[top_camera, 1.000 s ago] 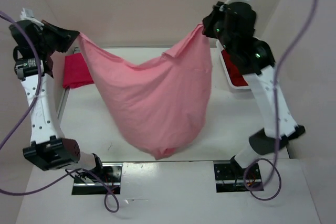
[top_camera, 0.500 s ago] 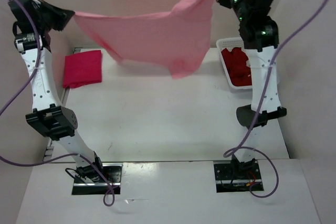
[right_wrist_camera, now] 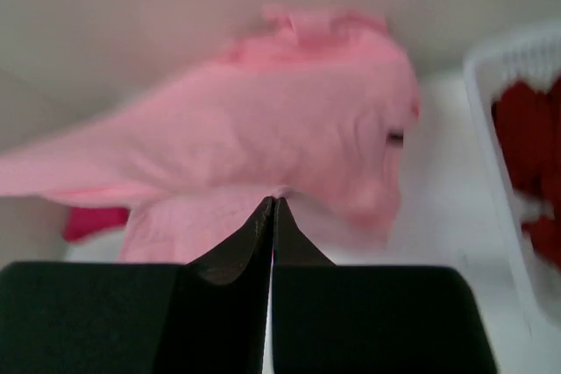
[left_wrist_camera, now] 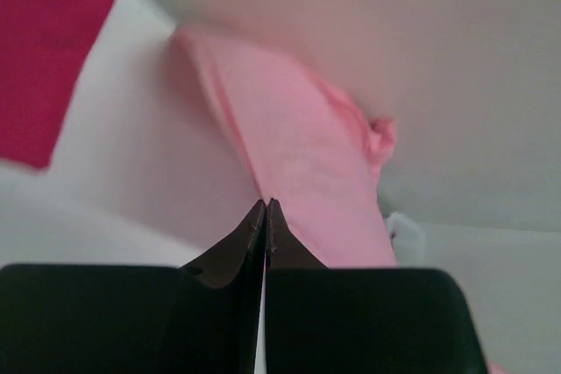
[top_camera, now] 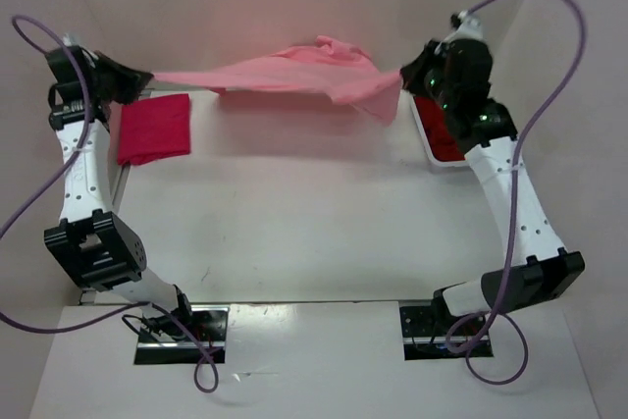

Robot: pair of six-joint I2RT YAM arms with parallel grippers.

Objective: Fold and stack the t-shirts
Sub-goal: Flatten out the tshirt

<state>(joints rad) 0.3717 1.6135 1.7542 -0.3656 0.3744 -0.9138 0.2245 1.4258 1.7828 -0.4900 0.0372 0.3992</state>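
A light pink t-shirt (top_camera: 285, 74) hangs stretched in the air across the back of the table, held at both ends. My left gripper (top_camera: 147, 78) is shut on its left corner (left_wrist_camera: 263, 183), my right gripper (top_camera: 400, 74) is shut on its right corner (right_wrist_camera: 285, 188). The cloth bunches and droops near the right end. A bright magenta t-shirt (top_camera: 154, 128) lies folded flat at the back left of the table. A dark red t-shirt (top_camera: 444, 136) sits crumpled in the white basket (top_camera: 424, 146) at the back right, partly hidden by my right arm.
The white table surface (top_camera: 314, 223) spreads below the hanging shirt. Beige walls close in at the back and on both sides. Purple cables loop off both arms. The basket's rim (right_wrist_camera: 482, 111) also shows in the right wrist view.
Both grippers have come down and forward from high up. The light pink shirt, which hung as a deep pouch and then spread wide, is now pulled into a low, nearly level band.
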